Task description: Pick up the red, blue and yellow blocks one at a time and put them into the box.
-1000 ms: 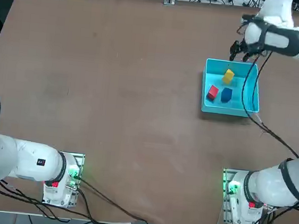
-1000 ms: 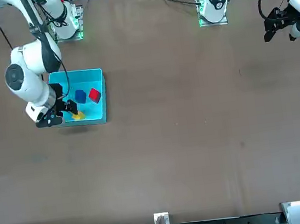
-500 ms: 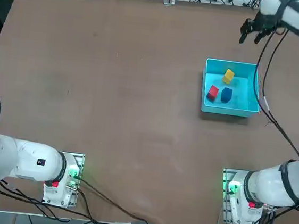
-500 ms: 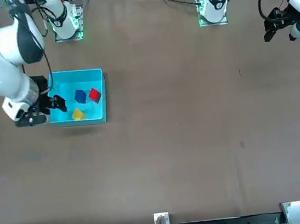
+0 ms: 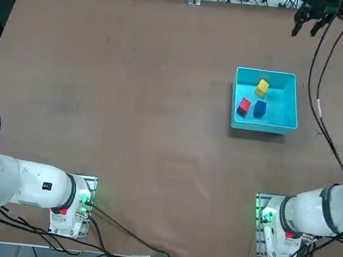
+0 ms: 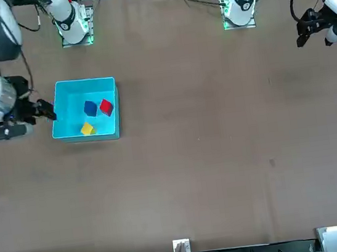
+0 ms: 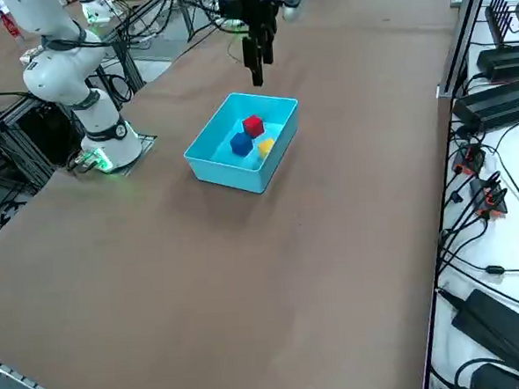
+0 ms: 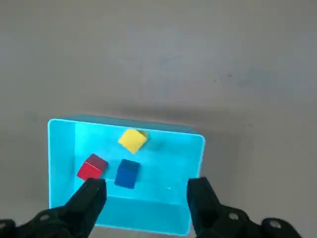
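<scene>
Here, one box (image 5: 286,119), cyan, shallow, on the brown table (image 5: 130,112) toward the robot's right and far side. Contents: red block (image 5: 244,105), blue block (image 5: 259,109), yellow block (image 5: 262,87), all three on its floor. Red and blue sit side by side, close but apart; yellow lies a little beyond them, tilted on the diagonal.

Right gripper (image 5: 308,22): raised clear of the box, over the box's far edge, jaws apart and holding nothing.

By view: overhead places the gripper at the picture's top edge. The front view shows the gripper (image 6: 45,109) just beside the box wall, which reads as height, not contact. The side view shows the fingers (image 7: 256,69) hanging well above the box rim. The wrist view alone shows both fingertips (image 8: 96,191) spread, with the box framed between and beyond them.
</scene>
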